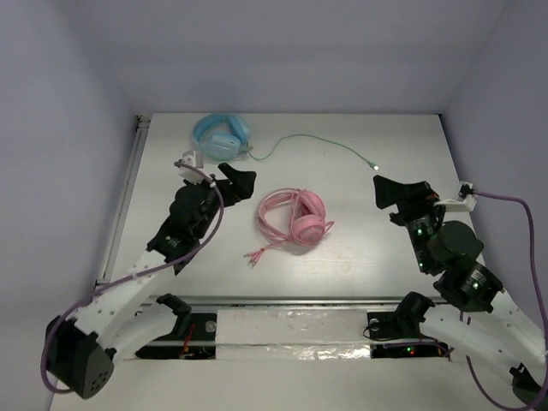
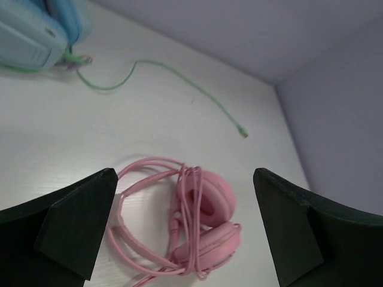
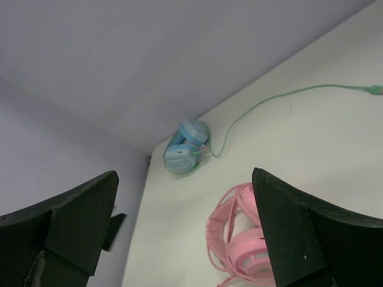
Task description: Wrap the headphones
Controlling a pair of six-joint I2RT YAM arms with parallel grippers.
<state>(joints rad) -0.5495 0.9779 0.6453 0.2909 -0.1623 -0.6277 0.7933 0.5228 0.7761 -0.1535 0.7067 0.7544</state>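
Observation:
The pink headphones (image 1: 294, 216) lie on the table's middle, earcups folded together, with the thin pink cable looped several times round the earcups and headband. The cable's end (image 1: 254, 255) trails toward the near side. They also show in the left wrist view (image 2: 200, 221) and the right wrist view (image 3: 239, 239). My left gripper (image 1: 238, 181) is open and empty, above the table just left of the headphones. My right gripper (image 1: 396, 193) is open and empty, well to the right of them.
Light blue headphones (image 1: 222, 134) lie at the back left, their green cable (image 1: 325, 141) running right to a plug (image 1: 374, 165). The table's left edge has a metal rail (image 1: 127, 184). Grey walls enclose the back and sides.

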